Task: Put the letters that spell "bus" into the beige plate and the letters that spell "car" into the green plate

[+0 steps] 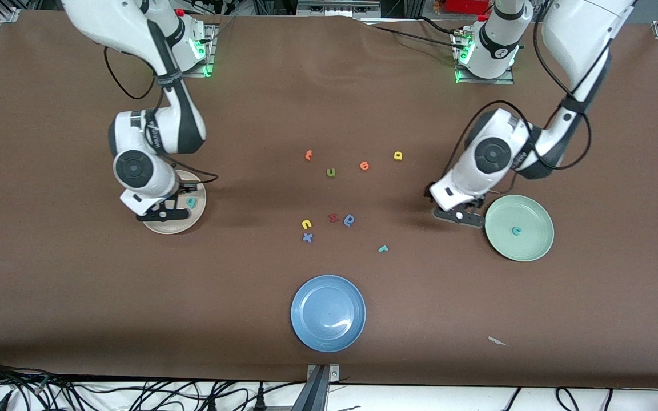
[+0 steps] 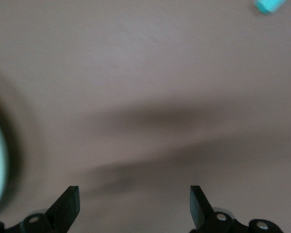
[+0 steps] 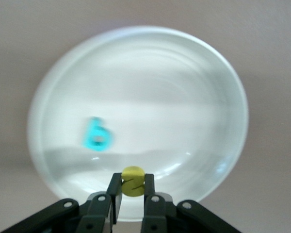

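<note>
My right claw point(image 3: 132, 194) is clamped on the yellow "s" point(image 3: 132, 181) over the beige plate point(image 1: 199, 214); I'd lower it inside the rim before letting go, clear of the teal "b" point(image 1: 192, 201) lying there; the piece is tiny, rounded foam; left claw point(image 1: 459, 217) gapes empty beside the green plate point(image 1: 529, 248), teal "c" point(image 1: 516, 230) inside.

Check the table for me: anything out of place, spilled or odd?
One stray: a small pale scrap lies on the table toward the left arm's end, nearer the front camera than the green plate. It matches no letter. Nothing else stands out.
</note>
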### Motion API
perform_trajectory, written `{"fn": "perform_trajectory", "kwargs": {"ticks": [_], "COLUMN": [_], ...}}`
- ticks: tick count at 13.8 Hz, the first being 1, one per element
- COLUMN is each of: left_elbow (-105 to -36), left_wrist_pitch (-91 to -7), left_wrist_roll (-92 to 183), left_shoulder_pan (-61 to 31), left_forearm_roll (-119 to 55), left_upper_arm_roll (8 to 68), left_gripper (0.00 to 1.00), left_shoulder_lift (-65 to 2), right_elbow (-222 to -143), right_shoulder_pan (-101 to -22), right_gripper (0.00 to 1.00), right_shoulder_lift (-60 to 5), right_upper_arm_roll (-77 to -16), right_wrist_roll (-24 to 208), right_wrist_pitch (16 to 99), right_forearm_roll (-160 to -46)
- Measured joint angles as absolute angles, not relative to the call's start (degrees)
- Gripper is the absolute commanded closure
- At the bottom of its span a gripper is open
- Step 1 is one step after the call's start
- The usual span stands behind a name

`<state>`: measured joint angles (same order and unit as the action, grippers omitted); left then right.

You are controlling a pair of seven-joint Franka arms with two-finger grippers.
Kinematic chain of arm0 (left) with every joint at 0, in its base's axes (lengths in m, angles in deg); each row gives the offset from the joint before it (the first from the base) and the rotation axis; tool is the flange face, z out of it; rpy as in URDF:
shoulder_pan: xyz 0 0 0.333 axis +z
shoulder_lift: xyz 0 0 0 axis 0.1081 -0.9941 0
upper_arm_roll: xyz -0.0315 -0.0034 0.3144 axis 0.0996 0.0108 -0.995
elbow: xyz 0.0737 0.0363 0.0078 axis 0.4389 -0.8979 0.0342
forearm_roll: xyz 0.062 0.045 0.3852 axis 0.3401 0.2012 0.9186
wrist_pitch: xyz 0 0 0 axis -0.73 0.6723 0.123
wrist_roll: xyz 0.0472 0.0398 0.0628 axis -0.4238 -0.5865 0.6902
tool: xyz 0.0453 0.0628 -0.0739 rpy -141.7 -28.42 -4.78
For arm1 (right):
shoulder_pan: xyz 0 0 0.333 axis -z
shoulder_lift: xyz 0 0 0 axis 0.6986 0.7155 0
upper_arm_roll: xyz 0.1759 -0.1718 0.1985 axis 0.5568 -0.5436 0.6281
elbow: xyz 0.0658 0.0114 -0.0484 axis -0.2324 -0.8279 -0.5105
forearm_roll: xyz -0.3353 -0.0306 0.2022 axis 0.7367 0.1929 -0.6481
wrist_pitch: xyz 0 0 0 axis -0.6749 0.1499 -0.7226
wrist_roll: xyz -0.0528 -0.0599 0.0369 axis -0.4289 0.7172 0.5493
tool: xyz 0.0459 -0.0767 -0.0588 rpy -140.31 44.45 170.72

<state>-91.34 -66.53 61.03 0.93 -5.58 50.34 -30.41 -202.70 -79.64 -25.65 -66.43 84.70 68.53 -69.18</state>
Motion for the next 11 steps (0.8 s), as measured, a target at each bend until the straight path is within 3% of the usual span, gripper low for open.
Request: {"fn": "perform_trajectory", "kwargs": {"ticks": [1,2,6,11], "left_elbow": [-92.84,-94.64,-103.04,-106.62], "left_wrist_pitch": [-66.59,-66.98,-75.86,-78.51], "left_wrist_roll": [62.12,63.34,67.3,68.11], "left_shoulder_pan": [0.95,0.96,0.39,-2.4], "left_forearm_roll": [-5.58,-5.58,-5.58,-5.58], "left_upper_arm_roll": [51.93,53.42,57.1,57.27], "left_gripper": [0.0,0.0,0.0,0.03], "left_shoulder_lift": [-29.43,-28.42,-26.77,-26.83], "right_elbow": [-203.43,-203.82,-202.48,-191.17], "right_shoulder_pan": [-78.35,-77.65,-78.07,-79.19], "right_gripper": [0.09,0.0,0.01,0.01], "right_shoulder_lift": [-25.28,-24.9,-25.16,-25.85], "right_upper_arm_roll": [-66.43,-66.43,-65.77,-58.55], "right_wrist_roll": [86.18,86.91,87.14,79.98], "right_wrist_pitch": [69.41,69.87,68.87,65.17], "right_forearm_roll": [-69.18,-69.3,-71.47,-75.16]}}
